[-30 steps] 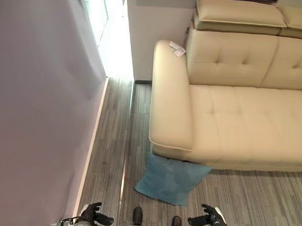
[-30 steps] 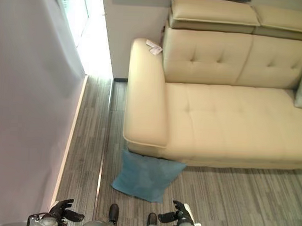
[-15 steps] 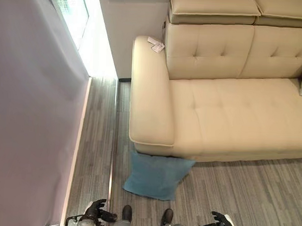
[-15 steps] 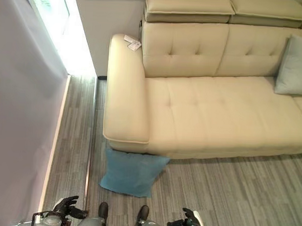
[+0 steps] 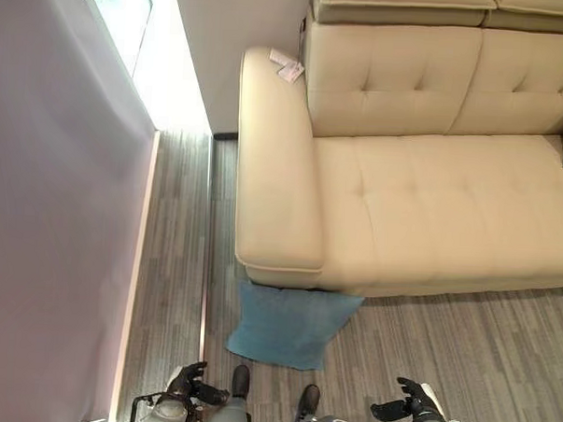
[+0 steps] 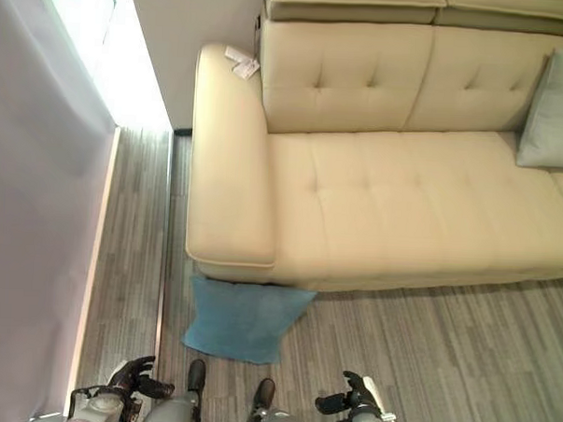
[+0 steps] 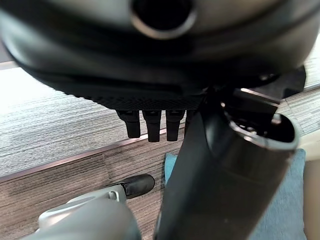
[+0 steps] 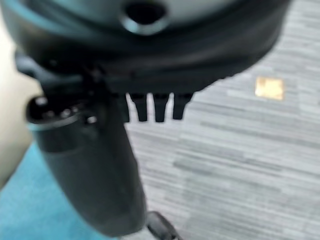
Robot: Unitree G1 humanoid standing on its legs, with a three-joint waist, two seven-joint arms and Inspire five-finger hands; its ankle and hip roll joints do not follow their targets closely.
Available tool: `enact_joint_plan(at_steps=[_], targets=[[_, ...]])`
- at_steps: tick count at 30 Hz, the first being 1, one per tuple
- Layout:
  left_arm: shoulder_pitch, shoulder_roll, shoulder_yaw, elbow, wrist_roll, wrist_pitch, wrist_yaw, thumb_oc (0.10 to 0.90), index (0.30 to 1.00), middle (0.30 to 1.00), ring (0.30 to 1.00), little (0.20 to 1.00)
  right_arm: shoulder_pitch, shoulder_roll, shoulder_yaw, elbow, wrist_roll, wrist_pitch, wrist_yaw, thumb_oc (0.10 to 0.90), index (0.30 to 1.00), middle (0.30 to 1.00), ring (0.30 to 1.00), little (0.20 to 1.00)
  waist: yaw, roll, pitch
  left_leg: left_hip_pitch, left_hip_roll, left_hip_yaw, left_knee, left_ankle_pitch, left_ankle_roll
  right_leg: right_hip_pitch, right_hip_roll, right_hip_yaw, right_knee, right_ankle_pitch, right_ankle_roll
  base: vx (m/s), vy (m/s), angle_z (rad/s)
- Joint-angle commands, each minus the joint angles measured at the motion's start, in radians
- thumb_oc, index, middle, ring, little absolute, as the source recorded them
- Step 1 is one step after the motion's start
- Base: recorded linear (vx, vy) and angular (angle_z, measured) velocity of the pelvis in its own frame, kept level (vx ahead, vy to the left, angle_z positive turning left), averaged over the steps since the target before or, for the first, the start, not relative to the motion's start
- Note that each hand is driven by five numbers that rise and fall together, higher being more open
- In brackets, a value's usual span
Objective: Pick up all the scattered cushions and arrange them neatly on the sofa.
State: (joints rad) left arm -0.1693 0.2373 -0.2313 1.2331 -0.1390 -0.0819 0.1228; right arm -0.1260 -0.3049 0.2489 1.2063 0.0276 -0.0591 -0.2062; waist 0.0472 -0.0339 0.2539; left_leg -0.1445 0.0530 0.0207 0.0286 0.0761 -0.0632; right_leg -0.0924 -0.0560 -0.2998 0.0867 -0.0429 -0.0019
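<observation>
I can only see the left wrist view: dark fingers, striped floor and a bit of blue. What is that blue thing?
Observer: A blue cushion lying on the floor, its far edge against the front of a beige sofa, below the armrest.
Operator: Is anything on the sofa already?
Observer: Yes, a grey cushion leans against the backrest towards the robot's right.
Operator: What are the hands doing?
Observer: The left hand and the right hand both hang low with relaxed fingers, holding nothing, short of the blue cushion.

One sofa — two cushions: one blue cushion, one grey cushion.
</observation>
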Motion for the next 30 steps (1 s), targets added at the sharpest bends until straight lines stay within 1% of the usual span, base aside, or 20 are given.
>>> enact_joint_plan(at_steps=[1, 3, 5, 6, 7, 8, 9, 11, 12, 15, 16, 17, 20, 21, 22, 23, 24, 28, 29, 30], targets=[[0.011, 0.033, 0.024, -0.019, -0.039, -0.032, 0.045, 0.800, 0.900, 0.900, 0.900, 0.900, -0.005, -0.022, 0.017, -0.038, 0.039, -0.031, -0.048, 0.800, 0.900, 0.900, 0.900, 0.900, 0.023, -0.024, -0.017, -0.071, -0.010, -0.001, 0.117, -0.120, 0.016, -0.001, -0.050, 0.039, 0.007, -0.055, 0.088, -0.07, 0.066, -0.06], [-0.013, 0.050, 0.040, -0.058, -0.084, -0.058, 0.087, 0.800, 0.900, 0.900, 0.900, 0.900, -0.036, -0.015, 0.000, -0.073, 0.088, -0.048, -0.064, 0.800, 0.900, 0.900, 0.900, 0.900, 0.026, -0.028, 0.020, -0.120, -0.014, 0.001, 0.141, -0.124, 0.023, -0.069, -0.065, 0.045, 0.055, -0.050, 0.092, -0.09, 0.053, -0.10], [-0.021, 0.055, 0.044, -0.079, -0.108, -0.069, 0.099, 0.800, 0.900, 0.900, 0.900, 0.900, -0.046, -0.015, -0.010, -0.087, 0.111, -0.056, -0.072, 0.800, 0.900, 0.900, 0.900, 0.900, 0.027, -0.028, 0.033, -0.143, -0.016, 0.002, 0.151, -0.124, 0.025, -0.097, -0.071, 0.045, 0.073, -0.048, 0.092, -0.12, 0.051, -0.03], [-0.043, 0.065, 0.042, -0.130, -0.164, -0.090, 0.108, 0.800, 0.900, 0.900, 0.900, 0.900, -0.075, -0.021, -0.026, -0.130, 0.161, -0.068, -0.085, 0.800, 0.900, 0.900, 0.900, 0.900, 0.024, -0.018, 0.067, -0.193, -0.019, 0.005, 0.178, -0.124, 0.026, -0.159, -0.084, 0.049, 0.117, -0.049, 0.091, -0.14, 0.064, 0.00], [-0.043, 0.065, 0.042, -0.130, -0.164, -0.090, 0.108, 0.800, 0.900, 0.900, 0.900, 0.900, -0.075, -0.021, -0.026, -0.130, 0.161, -0.068, -0.085, 0.800, 0.900, 0.900, 0.900, 0.900, 0.024, -0.018, 0.066, -0.195, -0.019, 0.005, 0.179, -0.125, 0.026, -0.161, -0.084, 0.049, 0.118, -0.049, 0.091, -0.14, 0.075, -0.04], [-0.047, 0.069, 0.040, -0.161, -0.194, -0.099, 0.097, 0.800, 0.900, 0.900, 0.900, 0.900, -0.081, -0.029, -0.032, -0.156, 0.180, -0.076, -0.090, 0.800, 0.900, 0.900, 0.900, 0.900, 0.021, -0.014, 0.075, -0.219, -0.020, 0.007, 0.189, -0.124, 0.027, -0.189, -0.089, 0.051, 0.133, -0.050, 0.089, -0.12, 0.074, -0.04], [-0.069, 0.082, 0.032, -0.205, -0.227, -0.114, 0.101, 0.800, 0.900, 0.900, 0.900, 0.900, -0.105, -0.036, -0.041, -0.190, 0.207, -0.087, -0.105, 0.800, 0.900, 0.900, 0.900, 0.900, 0.016, -0.005, 0.101, -0.280, -0.022, 0.010, 0.223, -0.124, 0.028, -0.254, -0.100, 0.048, 0.174, -0.052, 0.086, -0.12, 0.073, -0.07], [-0.086, 0.089, 0.024, -0.223, -0.238, -0.122, 0.109, 0.800, 0.900, 0.900, 0.900, 0.900, -0.120, -0.039, -0.042, -0.210, 0.222, -0.094, -0.112, 0.800, 0.900, 0.900, 0.900, 0.900, 0.011, -0.001, 0.113, -0.309, -0.022, 0.012, 0.238, -0.124, 0.029, -0.286, -0.103, 0.048, 0.195, -0.055, 0.085, -0.06, 0.033, -0.02], [-0.107, 0.093, 0.019, -0.240, -0.253, -0.129, 0.120, 0.800, 0.900, 0.900, 0.900, 0.900, -0.139, -0.040, -0.043, -0.226, 0.236, -0.101, -0.126, 0.800, 0.900, 0.900, 0.900, 0.900, 0.008, 0.001, 0.124, -0.336, -0.018, 0.006, 0.271, -0.155, 0.022, -0.314, -0.107, 0.055, 0.230, -0.084, 0.090, -0.05, 0.019, 0.00], [-0.170, 0.105, 0.006, -0.286, -0.294, -0.150, 0.143, 0.800, 0.900, 0.900, 0.900, 0.900, -0.196, -0.044, -0.040, -0.275, 0.262, -0.119, -0.156, 0.800, 0.900, 0.900, 0.900, 0.900, -0.004, 0.011, 0.140, -0.464, -0.015, 0.007, 0.353, -0.164, 0.024, -0.442, -0.123, 0.054, 0.310, -0.097, 0.088, -0.12, 0.021, 0.06], [-0.217, 0.114, -0.006, -0.307, -0.309, -0.159, 0.159, 0.800, 0.900, 0.900, 0.900, 0.900, -0.238, -0.051, -0.041, -0.306, 0.281, -0.134, -0.183, 0.800, 0.900, 0.900, 0.900, 0.900, -0.015, 0.018, 0.153, -0.547, -0.012, 0.005, 0.404, -0.168, 0.026, -0.530, -0.130, 0.061, 0.367, -0.106, 0.084, -0.16, 0.037, 0.01], [-0.241, 0.118, -0.011, -0.314, -0.311, -0.163, 0.165, 0.800, 0.900, 0.900, 0.900, 0.900, -0.259, -0.052, -0.044, -0.326, 0.290, -0.144, -0.194, 0.800, 0.900, 0.900, 0.900, 0.900, -0.020, 0.021, 0.156, -0.583, -0.010, 0.006, 0.422, -0.171, 0.028, -0.570, -0.133, 0.064, 0.388, -0.111, 0.083, -0.18, 0.047, 0.01], [-0.321, 0.118, -0.020, -0.339, -0.344, -0.184, 0.198, 0.800, 0.900, 0.900, 0.900, 0.900, -0.323, -0.062, -0.053, -0.380, 0.301, -0.178, -0.258, 0.800, 0.900, 0.900, 0.900, 0.900, -0.041, 0.035, 0.160, -0.765, -0.004, 0.001, 0.516, -0.180, 0.034, -0.762, -0.143, 0.083, 0.496, -0.125, 0.078, -0.12, 0.043, 0.04], [-0.321, 0.118, -0.020, -0.339, -0.344, -0.184, 0.198, 0.800, 0.900, 0.900, 0.900, 0.900, -0.323, -0.062, -0.053, -0.380, 0.301, -0.178, -0.258, 0.800, 0.900, 0.900, 0.900, 0.900, -0.041, 0.035, 0.158, -0.767, -0.004, 0.001, 0.517, -0.181, 0.034, -0.764, -0.144, 0.083, 0.497, -0.125, 0.078, -0.07, 0.016, -0.05], [-0.362, 0.113, -0.019, -0.345, -0.375, -0.192, 0.211, 0.800, 0.900, 0.900, 0.900, 0.900, -0.359, -0.064, -0.060, -0.400, 0.315, -0.197, -0.283, 0.800, 0.900, 0.900, 0.900, 0.900, -0.048, 0.039, 0.165, -0.834, -0.004, -0.005, 0.536, -0.179, 0.037, -0.836, -0.147, 0.096, 0.525, -0.125, 0.077, -0.04, 0.013, -0.05], [-0.363, 0.113, -0.019, -0.344, -0.375, -0.192, 0.211, 0.800, 0.900, 0.900, 0.900, 0.900, -0.360, -0.064, -0.061, -0.399, 0.315, -0.197, -0.283, 0.800, 0.900, 0.900, 0.900, 0.900, -0.048, 0.038, 0.160, -0.842, -0.004, -0.005, 0.539, -0.179, 0.037, -0.845, -0.147, 0.097, 0.528, -0.125, 0.077, -0.07, 0.000, -0.09], [-0.417, 0.117, -0.021, -0.340, -0.397, -0.203, 0.223, 0.800, 0.900, 0.900, 0.900, 0.900, -0.409, -0.071, -0.064, -0.395, 0.333, -0.214, -0.306, 0.800, 0.900, 0.900, 0.900, 0.900, -0.053, 0.041, 0.164, -0.900, -0.004, -0.006, 0.535, -0.175, 0.039, -0.912, -0.150, 0.107, 0.537, -0.121, 0.079, -0.04, -0.014, -0.08], [-0.481, 0.127, -0.020, -0.355, -0.426, -0.220, 0.235, 0.800, 0.900, 0.900, 0.900, 0.900, -0.471, -0.092, -0.069, -0.402, 0.354, -0.233, -0.320, 0.800, 0.900, 0.900, 0.900, 0.900, -0.061, 0.043, 0.158, -0.988, -0.010, -0.008, 0.530, -0.163, 0.040, -1.002, -0.156, 0.120, 0.543, -0.112, 0.083, -0.04, -0.008, -0.03], [-0.516, 0.144, -0.019, -0.373, -0.437, -0.227, 0.238, 0.800, 0.900, 0.900, 0.900, 0.900, -0.500, -0.118, -0.069, -0.416, 0.369, -0.242, -0.316, 0.800, 0.900, 0.900, 0.900, 0.900, -0.064, 0.044, 0.152, -1.032, -0.013, -0.010, 0.524, -0.153, 0.038, -1.052, -0.158, 0.127, 0.550, -0.108, 0.085, -0.06, -0.019, 0.06], [-0.524, 0.153, -0.018, -0.383, -0.436, -0.228, 0.239, 0.800, 0.900, 0.900, 0.900, 0.900, -0.507, -0.129, -0.068, -0.424, 0.371, -0.246, -0.314, 0.800, 0.900, 0.900, 0.900, 0.900, -0.065, 0.045, 0.150, -1.049, -0.015, -0.012, 0.524, -0.150, 0.038, -1.068, -0.158, 0.130, 0.554, -0.107, 0.086, -0.08, -0.040, 0.11]])
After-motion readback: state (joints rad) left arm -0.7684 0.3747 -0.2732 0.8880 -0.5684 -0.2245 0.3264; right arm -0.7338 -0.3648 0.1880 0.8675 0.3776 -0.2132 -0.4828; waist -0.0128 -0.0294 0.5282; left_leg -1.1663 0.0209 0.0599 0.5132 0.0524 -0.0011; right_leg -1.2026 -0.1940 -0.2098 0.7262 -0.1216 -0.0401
